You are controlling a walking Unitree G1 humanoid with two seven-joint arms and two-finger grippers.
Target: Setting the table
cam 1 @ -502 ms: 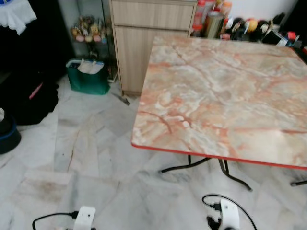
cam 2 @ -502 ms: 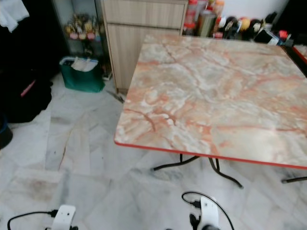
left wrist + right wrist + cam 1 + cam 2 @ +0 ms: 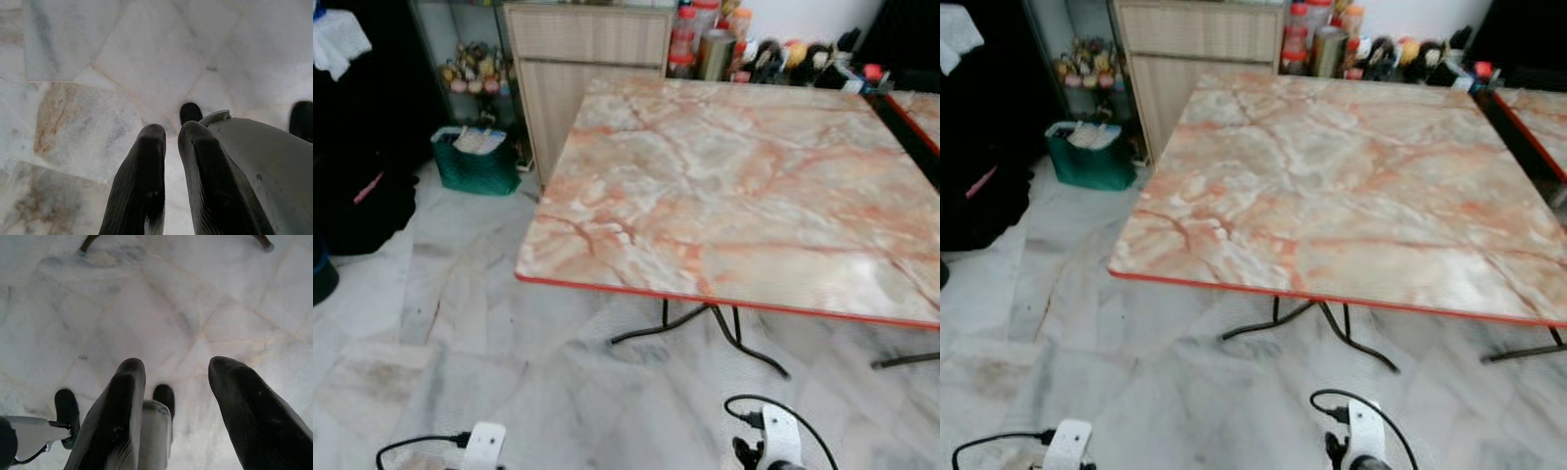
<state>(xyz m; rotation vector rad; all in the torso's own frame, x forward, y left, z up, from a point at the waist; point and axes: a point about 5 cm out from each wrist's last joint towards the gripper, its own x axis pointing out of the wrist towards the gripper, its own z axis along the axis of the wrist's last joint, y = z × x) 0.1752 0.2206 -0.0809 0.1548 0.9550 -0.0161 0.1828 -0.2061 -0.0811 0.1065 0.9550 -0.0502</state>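
Left arm: hangs low at the robot's side; its white wrist housing sits at the lower left of the head views, with a black cable looping off it.
Left gripper [image 3: 164, 142]: points down at a slant at the marble floor [image 3: 88, 73]; its 2 black fingers are pressed nearly together with only a thin slit between them, and they hold nothing.
Right arm: also hangs low, its white wrist housing at the lower right of the head views, with a black cable curling round it.
Right gripper [image 3: 178, 374]: aimed at the floor; its 2 fingers are spread well apart and hold nothing.
Bench [image 3: 734, 186]: 1 square top in pink-and-cream marble pattern with a red edge, on dark bent metal legs, standing ahead of the robot and slightly to its right. Its top is bare.
Second bench [image 3: 918, 110]: 1 corner with a red edge at the far right, just beside the first.
Cabinet [image 3: 587, 59]: 1 pale wooden unit behind the bench's far left corner.
Bottles and jars [image 3: 764, 54]: a row along the wall behind the bench; too crowded to count.
Basket [image 3: 475, 162]: 1 green one on the floor, left of the cabinet.
Black bag [image 3: 362, 201]: 1 dark heap on the floor at the far left.
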